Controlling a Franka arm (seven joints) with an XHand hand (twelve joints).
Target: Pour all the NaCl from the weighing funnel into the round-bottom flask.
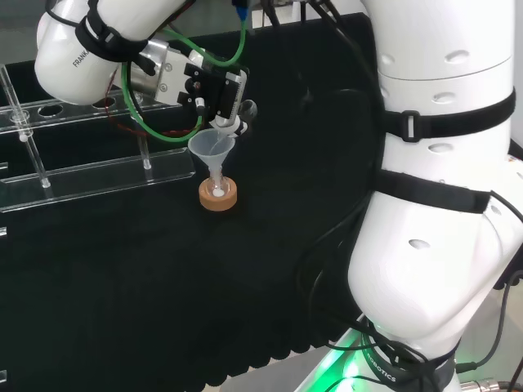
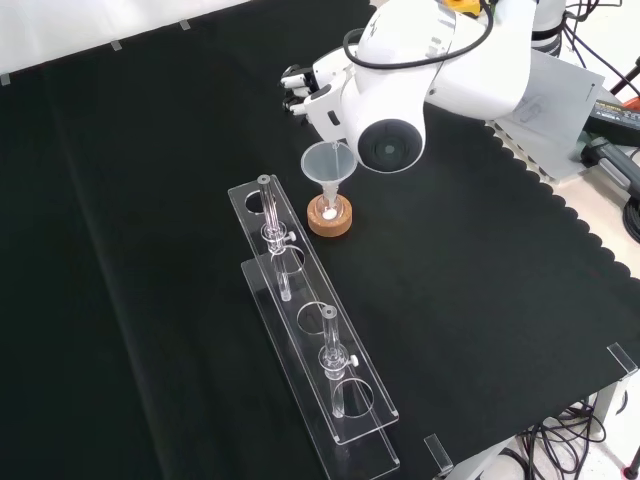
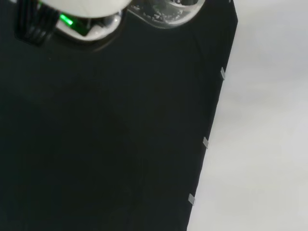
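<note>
In the head view my hand hangs just above a clear plastic funnel that stands in the neck of the small round-bottom flask. The flask rests on a cork ring and has white powder at its bottom. My fingers are curled round a clear weighing funnel, tilted over the plastic funnel's mouth. The wrist view shows this weighing funnel close by with some grains clinging inside. In the front view the hand is above the funnel, flask and cork ring.
A clear acrylic rack with upright glass tubes stands near the flask, at the left in the head view. The arm's white link with a grey cap sits close beside the funnel. The cloth's scalloped edge runs along the front view's right.
</note>
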